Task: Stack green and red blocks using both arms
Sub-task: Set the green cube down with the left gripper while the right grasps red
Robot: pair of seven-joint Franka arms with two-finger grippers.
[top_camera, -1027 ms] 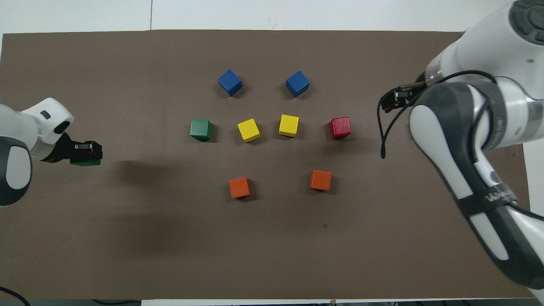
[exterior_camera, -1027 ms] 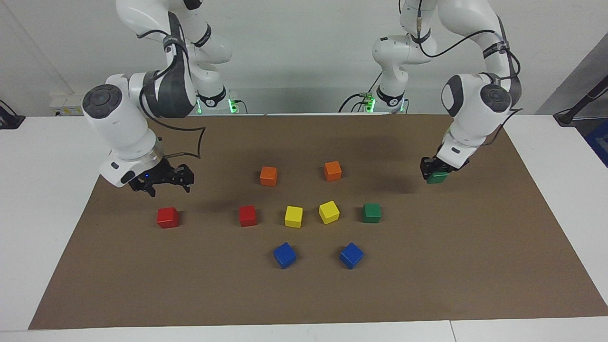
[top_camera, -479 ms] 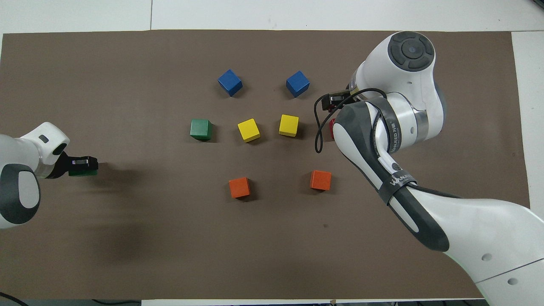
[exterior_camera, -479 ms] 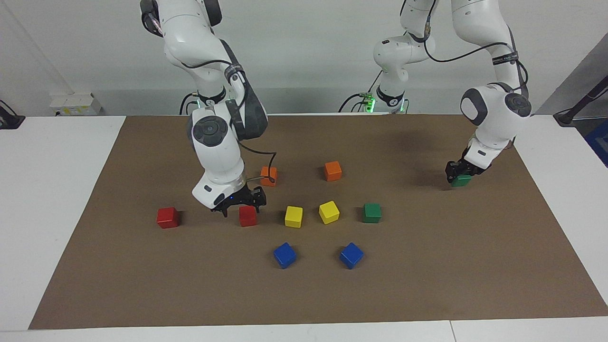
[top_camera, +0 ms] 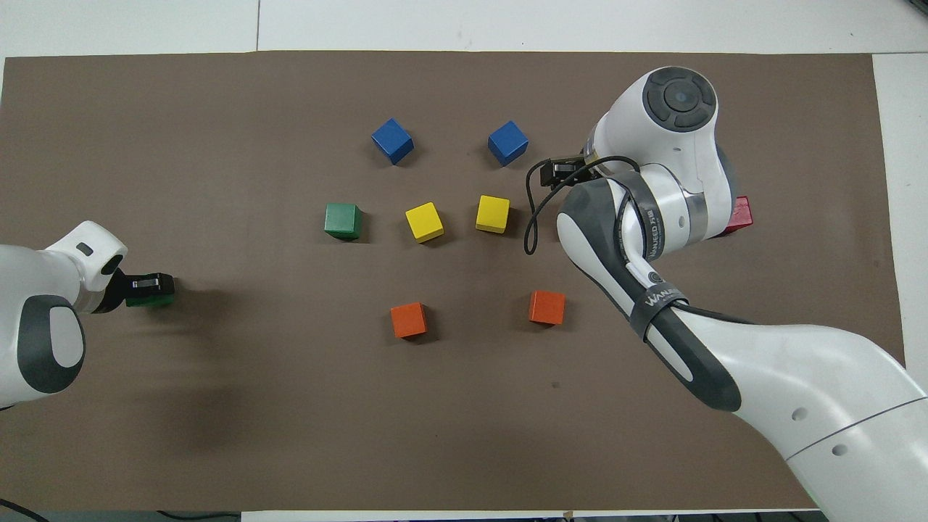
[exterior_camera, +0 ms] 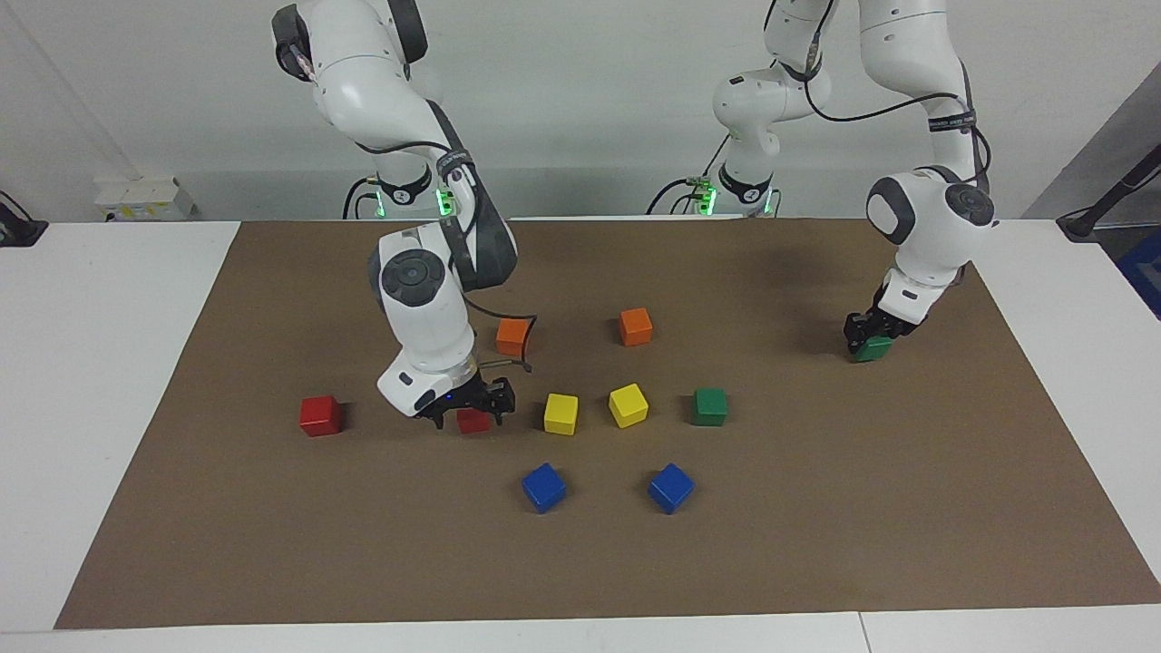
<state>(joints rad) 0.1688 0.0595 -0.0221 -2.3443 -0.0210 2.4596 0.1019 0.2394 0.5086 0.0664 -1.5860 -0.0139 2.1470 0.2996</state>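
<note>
My right gripper (exterior_camera: 468,410) is coming down, open, over a red block (exterior_camera: 472,421); in the overhead view the arm hides that block. A second red block (exterior_camera: 320,415) (top_camera: 740,215) lies beside it, toward the right arm's end of the table. Toward the left arm's end, my left gripper (exterior_camera: 868,334) (top_camera: 148,286) is shut on a green block (exterior_camera: 872,349) (top_camera: 151,299), low over the brown mat (exterior_camera: 816,508). Another green block (exterior_camera: 709,406) (top_camera: 342,220) rests in the middle row.
Two yellow cubes (exterior_camera: 560,414) (exterior_camera: 628,404) lie between the red and green blocks of the middle row. Two orange cubes (exterior_camera: 512,336) (exterior_camera: 635,326) lie nearer to the robots, two blue cubes (exterior_camera: 543,487) (exterior_camera: 671,488) farther from them.
My right gripper swung from the mat's end to the middle-row red block and dropped toward it. My left gripper sank lower with its green block.
</note>
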